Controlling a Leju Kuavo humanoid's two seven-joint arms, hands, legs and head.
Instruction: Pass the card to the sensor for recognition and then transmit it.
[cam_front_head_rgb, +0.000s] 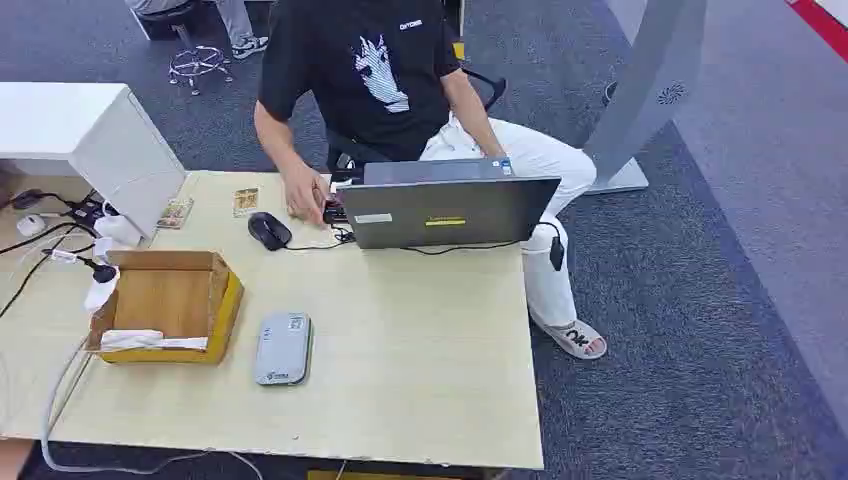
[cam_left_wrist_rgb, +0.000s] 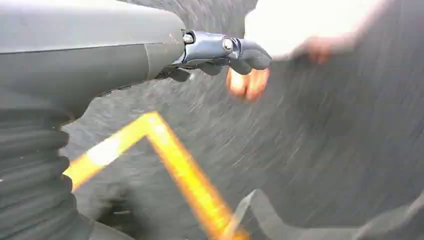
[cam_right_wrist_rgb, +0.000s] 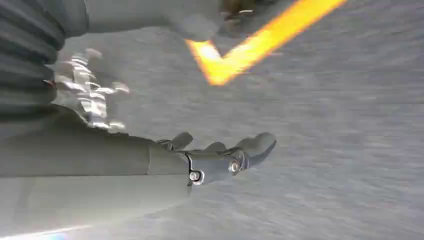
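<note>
The card (cam_front_head_rgb: 245, 201) lies flat on the far part of the table (cam_front_head_rgb: 420, 380), just beside the person's hand (cam_front_head_rgb: 303, 192) and a black mouse (cam_front_head_rgb: 268, 230). A second card (cam_front_head_rgb: 175, 212) lies close by, against the foot of a white box (cam_front_head_rgb: 100, 140). The sensor (cam_front_head_rgb: 283, 347), a flat grey pad, sits nearer the robot on the table, just beside an open carton (cam_front_head_rgb: 165, 300). No robot hand is near any of these in the head view.

The left hand (cam_left_wrist_rgb: 225, 52) hangs over dark floor with a yellow line (cam_left_wrist_rgb: 175, 165) below it. Its fingers are bent inward and nothing is seen in them, though the picture is blurred. Just past its fingertips is a blurred orange-pink shape that cannot be told.

The right hand (cam_right_wrist_rgb: 220, 155) hangs over grey floor as well, with a yellow corner mark (cam_right_wrist_rgb: 240, 55) well away from it. Its fingers are slack and apart, and it holds nothing.

Across the table sits the person in a black shirt (cam_front_head_rgb: 370, 70), behind a laptop (cam_front_head_rgb: 445, 205), hand resting by the mouse. Cables (cam_front_head_rgb: 60, 250) trail along the table's edge beside the carton.
</note>
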